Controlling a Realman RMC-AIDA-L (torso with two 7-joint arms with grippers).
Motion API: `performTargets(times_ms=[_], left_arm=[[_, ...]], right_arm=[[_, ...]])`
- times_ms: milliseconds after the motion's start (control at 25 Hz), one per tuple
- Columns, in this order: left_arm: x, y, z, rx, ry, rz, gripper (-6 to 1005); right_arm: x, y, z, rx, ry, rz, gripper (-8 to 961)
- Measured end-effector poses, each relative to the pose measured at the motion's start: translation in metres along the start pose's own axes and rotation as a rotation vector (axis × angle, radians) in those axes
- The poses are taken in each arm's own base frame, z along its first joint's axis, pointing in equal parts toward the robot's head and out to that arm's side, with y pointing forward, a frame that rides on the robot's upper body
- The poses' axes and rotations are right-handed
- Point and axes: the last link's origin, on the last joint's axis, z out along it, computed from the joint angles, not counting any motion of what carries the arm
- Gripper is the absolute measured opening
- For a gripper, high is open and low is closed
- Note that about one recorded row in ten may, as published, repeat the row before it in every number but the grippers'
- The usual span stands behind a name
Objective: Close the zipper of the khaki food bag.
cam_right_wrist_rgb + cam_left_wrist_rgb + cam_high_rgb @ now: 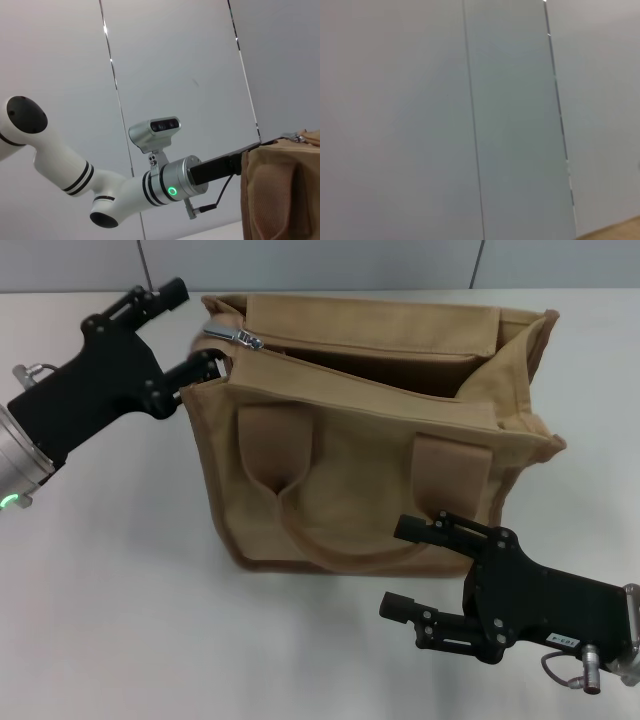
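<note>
Up top, spread left gripper (190, 325) flanks the zipper (235, 336) slider, ungrasped

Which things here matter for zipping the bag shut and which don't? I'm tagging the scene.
Job: khaki food bag, top open; zipper slider at its left end; left gripper open beside the slider; right gripper open in front.
Not part: table; wall panels.

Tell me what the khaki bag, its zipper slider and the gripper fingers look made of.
Khaki food bag: matte woven cloth, likely canvas; it creases and sags.
Zipper slider: shiny silver, probably metal, from its glint.
Left gripper and right gripper fingers: matte black, rigid; plastic or coated metal, unclear.
</note>
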Motion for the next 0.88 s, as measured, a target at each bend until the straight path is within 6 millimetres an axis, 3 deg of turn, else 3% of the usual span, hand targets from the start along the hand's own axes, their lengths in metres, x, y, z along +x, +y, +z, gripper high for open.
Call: performTargets(times_ms=[480, 600, 800, 880], left_arm=[[-0.0021, -0.0012, -0.0030, 0.026, -0.003, 0.007, 637], [-0.0041, -0.0016, -0.0063, 0.045, -0.007, -0.004, 396], [-0.0073, -0.0007, -0.0067, 0.059, -0.013, -0.026, 129], [-0.0080, -0.0002, -0.0066, 0.063, -0.012, -0.029, 99]], right_arm=[[-0.0022, -0.0031, -0.0007, 0.016, -0.009, -0.010, 784], [-0.0031, -0.0043, -0.0005, 0.020, -0.012, -0.014, 784], [-0.0036, -0.0057, 0.0001, 0.023, -0.012, -0.017, 784], [-0.0036, -0.0062, 0.0001, 0.026, -0.011, -0.017, 783]])
